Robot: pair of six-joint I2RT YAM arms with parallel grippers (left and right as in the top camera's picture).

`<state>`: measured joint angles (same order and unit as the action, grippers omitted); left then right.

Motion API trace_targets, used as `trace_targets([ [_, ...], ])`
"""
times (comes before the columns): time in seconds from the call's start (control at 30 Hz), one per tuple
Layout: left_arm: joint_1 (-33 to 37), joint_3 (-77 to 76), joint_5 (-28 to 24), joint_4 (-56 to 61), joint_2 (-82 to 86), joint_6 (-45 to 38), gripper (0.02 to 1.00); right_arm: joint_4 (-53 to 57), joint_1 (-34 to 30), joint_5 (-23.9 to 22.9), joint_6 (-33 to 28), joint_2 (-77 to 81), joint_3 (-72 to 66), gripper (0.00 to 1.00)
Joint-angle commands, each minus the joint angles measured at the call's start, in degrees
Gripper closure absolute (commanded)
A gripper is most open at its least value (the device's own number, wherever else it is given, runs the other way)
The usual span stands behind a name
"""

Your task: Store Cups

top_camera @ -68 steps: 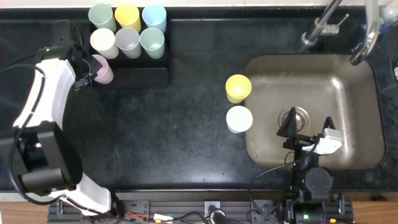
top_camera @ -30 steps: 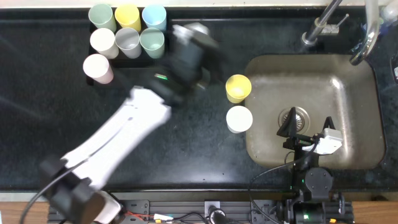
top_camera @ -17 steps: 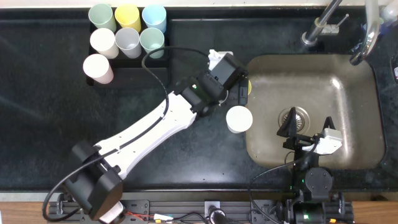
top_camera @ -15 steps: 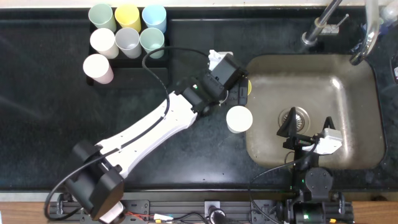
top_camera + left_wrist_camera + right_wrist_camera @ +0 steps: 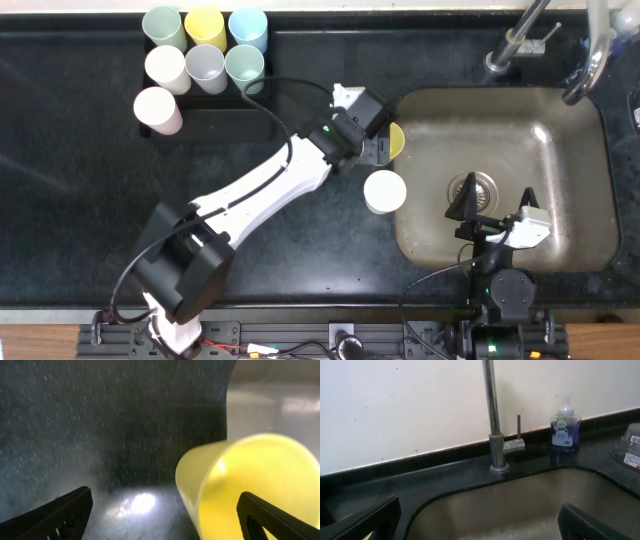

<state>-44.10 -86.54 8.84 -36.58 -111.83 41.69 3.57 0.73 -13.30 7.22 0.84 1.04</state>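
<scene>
Cup (image 5: 250, 475), yellow, has only its near wall between the left pincer's (image 5: 165, 495) wide-open fingers, not gripped.

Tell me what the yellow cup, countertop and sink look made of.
Yellow cup: likely plastic, a smooth, slightly translucent wall with a soft sheen. Countertop: probably polished stone, black with fine pale speckles and glare. Sink: looks like brushed stainless steel, a dull metallic surface with diffuse reflections.
</scene>
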Motion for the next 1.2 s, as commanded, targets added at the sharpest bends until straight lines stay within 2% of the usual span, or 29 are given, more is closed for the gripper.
trace_targets([
  [0.03,0.63,-1.64,0.22,0.63,-0.50,0.61,0.130,-0.39,-0.39,0.15,-0.39,-0.63,-0.79,0.003],
  [0.07,0.63,-1.66,0.20,1.05,-0.50,0.61,0.314,-0.39,-0.39,0.15,-0.39,-0.63,-0.79,0.005],
  [0.1,0.63,-1.66,0.22,1.51,-0.50,0.59,0.603,-0.39,-0.39,0.15,-0.39,-0.63,-0.79,0.005],
  [0.13,0.63,-1.66,0.22,1.97,-0.50,0.57,0.792,-0.39,-0.39,0.15,-0.39,-0.63,-0.79,0.003],
  [0.17,0.66,-1.66,0.22,2.23,-0.50,0.57,0.919,-0.39,-0.39,0.13,-0.39,-0.63,-0.79,0.005],
  [0.2,0.72,-1.66,0.24,2.51,-0.50,0.55,0.982,-0.39,-0.39,0.15,-0.39,-0.63,-0.79,0.003],
  [0.53,1.95,-1.70,0.22,3.45,0.59,0.61,0.982,-0.39,-0.39,0.15,-0.39,-0.63,-0.79,0.003],
  [0.73,7.10,-1.73,0.22,-0.46,12.72,0.61,0.982,-0.39,-0.39,0.15,-0.39,-0.63,-0.79,0.003],
  [0.97,22.38,-0.87,-0.24,-15.67,27.50,6.23,0.982,-0.39,-0.39,0.13,-0.42,-0.63,-0.79,0.003],
  [1.07,30.38,2.08,-2.56,-20.17,29.33,7.96,0.982,-0.39,-0.39,0.15,-0.39,-0.63,-0.79,0.003],
  [1.2,38.75,6.84,-6.64,-20.50,27.39,7.96,0.982,-0.39,-0.39,0.15,-0.39,-0.63,-0.79,0.005],
])
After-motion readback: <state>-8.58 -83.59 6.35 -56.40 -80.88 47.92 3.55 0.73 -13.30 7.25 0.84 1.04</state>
